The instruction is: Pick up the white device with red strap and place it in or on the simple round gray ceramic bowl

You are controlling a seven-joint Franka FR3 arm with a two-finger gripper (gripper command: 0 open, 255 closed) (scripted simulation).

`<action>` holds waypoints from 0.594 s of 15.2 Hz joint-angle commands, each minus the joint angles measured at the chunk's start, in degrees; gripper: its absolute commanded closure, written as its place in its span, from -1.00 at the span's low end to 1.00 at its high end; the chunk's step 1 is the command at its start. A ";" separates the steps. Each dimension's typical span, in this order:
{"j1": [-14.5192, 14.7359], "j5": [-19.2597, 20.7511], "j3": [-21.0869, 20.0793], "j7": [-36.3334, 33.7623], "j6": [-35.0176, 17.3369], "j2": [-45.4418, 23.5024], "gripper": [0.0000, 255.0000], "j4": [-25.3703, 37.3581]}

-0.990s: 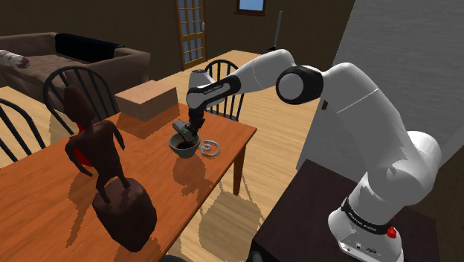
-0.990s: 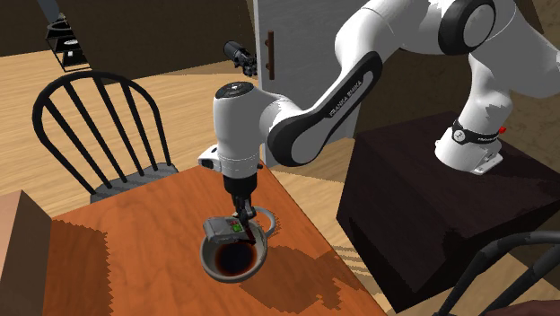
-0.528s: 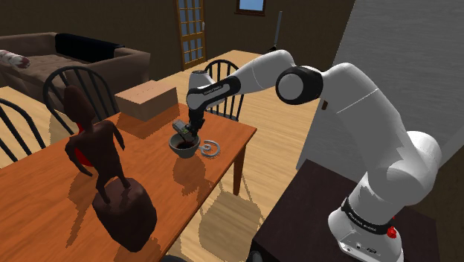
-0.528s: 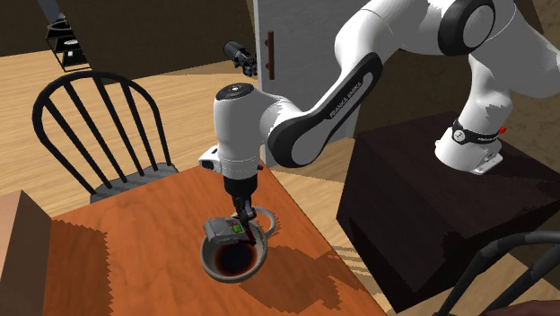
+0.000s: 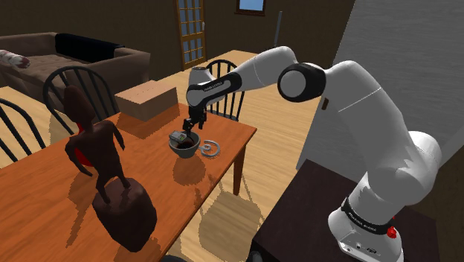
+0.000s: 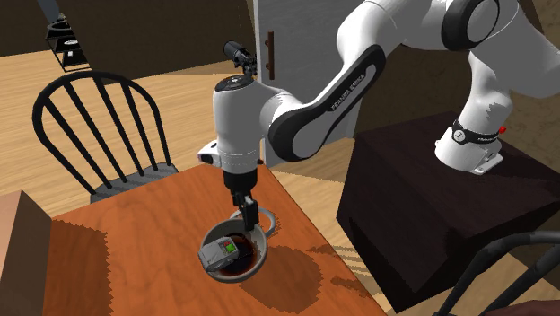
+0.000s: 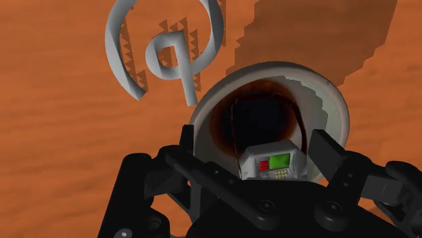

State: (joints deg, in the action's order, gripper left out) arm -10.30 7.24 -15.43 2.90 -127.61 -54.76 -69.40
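Note:
The white device (image 6: 224,251), with a small green screen, lies tilted inside the grey round bowl (image 6: 258,236), leaning on the rim on the second exterior view's left. In the shoulder view the device (image 5: 178,138) rests in the bowl (image 5: 186,151) near the table's far corner. My gripper (image 6: 248,214) hangs just above the bowl, open, with nothing held. In the wrist view the device (image 7: 273,164) sits low in the bowl (image 7: 333,101), below my gripper (image 7: 253,145), whose fingers stand apart and do not touch it. A thin dark-red strap runs along the bowl's dark inside.
A grey spiral object (image 5: 210,147) lies on the orange wooden table (image 5: 44,193) right beside the bowl. A brown box (image 5: 145,100) stands behind the bowl, and a dark figurine (image 5: 104,175) stands nearer the camera. Chairs (image 6: 99,126) ring the table.
The fingers have opened and the device has dropped from them into the bowl, tipping onto its side. The gripper has risen a little.

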 commanded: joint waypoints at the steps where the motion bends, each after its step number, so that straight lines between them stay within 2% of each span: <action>1: -0.64 -0.32 -0.33 0.21 1.54 2.57 -1.00 -1.05; 9: -0.86 -0.47 -0.48 0.27 2.29 3.62 -1.00 -1.36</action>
State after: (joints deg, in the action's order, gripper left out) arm -11.16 6.77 -15.90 3.18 -125.34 -51.15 -70.77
